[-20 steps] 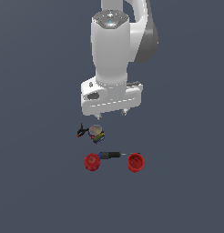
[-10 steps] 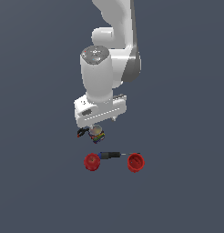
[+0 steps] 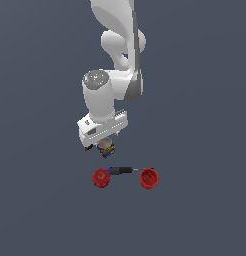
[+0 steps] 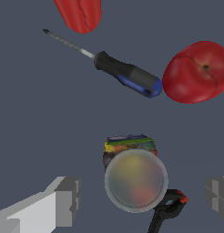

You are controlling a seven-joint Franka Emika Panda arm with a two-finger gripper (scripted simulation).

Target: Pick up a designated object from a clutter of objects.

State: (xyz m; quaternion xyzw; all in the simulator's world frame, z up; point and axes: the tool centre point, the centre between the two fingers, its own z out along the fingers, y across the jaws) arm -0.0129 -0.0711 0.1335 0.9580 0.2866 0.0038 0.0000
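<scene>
The designated object is a short can (image 4: 134, 179) with a grey metallic top and a multicoloured label. It stands upright between my gripper's (image 4: 141, 196) two spread fingers (image 4: 63, 200), with a gap on each side. The gripper is open and holds nothing. In the exterior view the hand sits low over the can (image 3: 107, 148), and the gripper (image 3: 104, 144) hides only a little of it. The rest of the clutter lies close by: a black-and-red clamp (image 4: 169, 209) touching or almost touching the can, a screwdriver (image 4: 127, 75) and two red round things.
A red apple (image 4: 200, 73) and another red round thing (image 4: 80, 14) lie beyond the screwdriver. In the exterior view they are the red apple (image 3: 100, 178) and the other red thing (image 3: 149, 178), with the screwdriver (image 3: 122, 170) between them. The floor is plain dark grey.
The arm has swung toward the exterior view's left and come down. The hand went from above and to the right of the can to low over it.
</scene>
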